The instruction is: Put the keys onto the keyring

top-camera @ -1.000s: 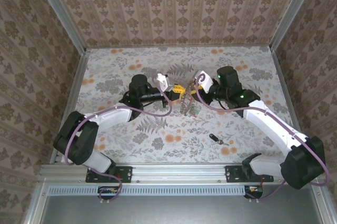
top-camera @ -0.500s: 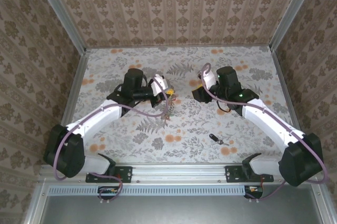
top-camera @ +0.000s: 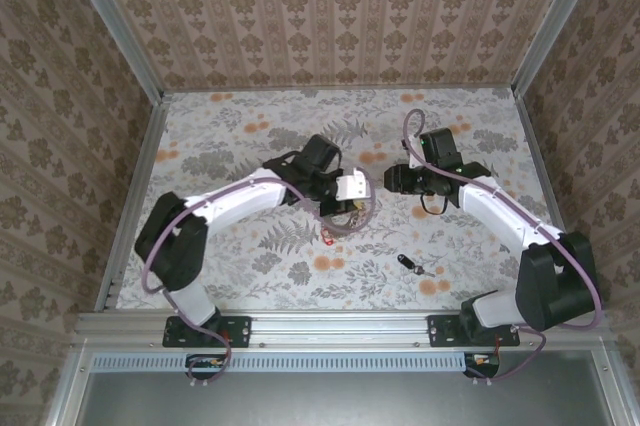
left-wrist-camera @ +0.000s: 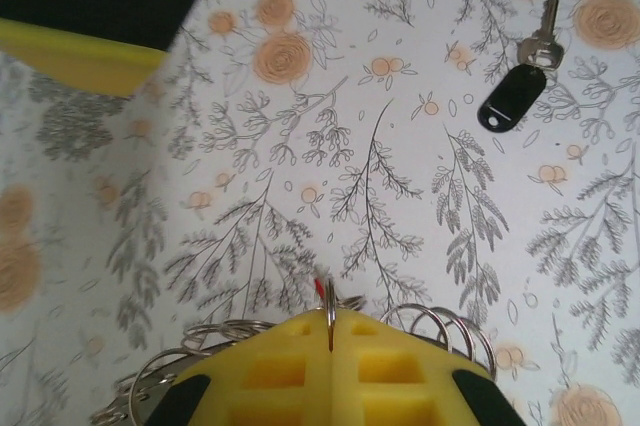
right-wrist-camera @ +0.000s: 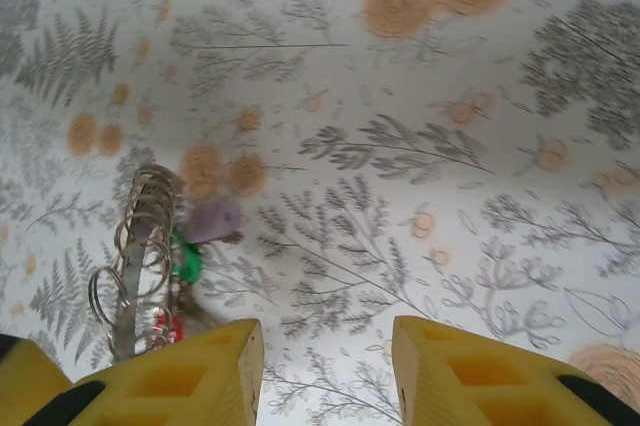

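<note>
My left gripper (top-camera: pixel 346 207) is shut on the keyring (top-camera: pixel 362 214) over the middle of the table. In the left wrist view the yellow pads (left-wrist-camera: pixel 400 366) pinch the ring's thin metal edge (left-wrist-camera: pixel 330 308), with small wire loops (left-wrist-camera: pixel 455 328) showing on both sides. Keys with green (right-wrist-camera: pixel 186 257), whitish (right-wrist-camera: pixel 211 218) and red (right-wrist-camera: pixel 168 326) tags hang on the keyring (right-wrist-camera: pixel 145 231); the red one (top-camera: pixel 328 238) dangles lowest. A black-tagged key (top-camera: pixel 407 263) lies loose on the table (left-wrist-camera: pixel 510 101). My right gripper (top-camera: pixel 387 180) stands open just right of the ring, nothing between its fingers (right-wrist-camera: pixel 325 371).
The floral table (top-camera: pixel 250 116) is walled by patterned panels on three sides. A metal rail (top-camera: pixel 330 326) runs along the near edge. The right gripper's yellow finger (left-wrist-camera: pixel 80 54) shows at the top left of the left wrist view.
A second ago both grippers met at the keyring. The right gripper has let go and drawn back, jaws apart. The left arm has swung right and nearer with the ring.
</note>
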Controlling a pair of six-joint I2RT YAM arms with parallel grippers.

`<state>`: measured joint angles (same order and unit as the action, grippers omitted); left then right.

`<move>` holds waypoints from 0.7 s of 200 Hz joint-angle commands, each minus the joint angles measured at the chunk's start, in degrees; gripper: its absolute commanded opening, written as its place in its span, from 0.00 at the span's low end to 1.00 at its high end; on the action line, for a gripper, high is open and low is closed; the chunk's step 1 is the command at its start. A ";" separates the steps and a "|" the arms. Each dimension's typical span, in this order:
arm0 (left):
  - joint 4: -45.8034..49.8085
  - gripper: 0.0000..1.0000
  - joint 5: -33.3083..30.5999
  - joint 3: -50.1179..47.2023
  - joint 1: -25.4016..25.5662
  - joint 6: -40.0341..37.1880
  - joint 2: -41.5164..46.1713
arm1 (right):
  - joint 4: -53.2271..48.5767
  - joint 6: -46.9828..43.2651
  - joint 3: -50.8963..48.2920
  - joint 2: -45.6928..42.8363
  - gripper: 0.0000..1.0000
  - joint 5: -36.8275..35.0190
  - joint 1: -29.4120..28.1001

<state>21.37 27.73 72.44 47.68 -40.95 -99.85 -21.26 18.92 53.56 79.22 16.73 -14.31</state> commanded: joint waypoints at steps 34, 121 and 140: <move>5.44 0.00 -2.87 9.19 3.93 -1.62 -8.89 | -0.18 3.53 -4.60 0.05 0.40 1.60 2.87; -16.15 0.36 8.75 -5.34 0.03 15.67 1.14 | 1.50 2.38 -3.90 8.26 0.44 8.97 2.80; -21.21 0.36 8.75 -9.94 -1.73 20.04 4.69 | 1.39 1.62 -3.69 9.68 0.47 10.77 2.18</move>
<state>10.09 32.64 66.32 48.01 -29.34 -100.64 -20.75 21.19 49.25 87.46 23.66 -11.51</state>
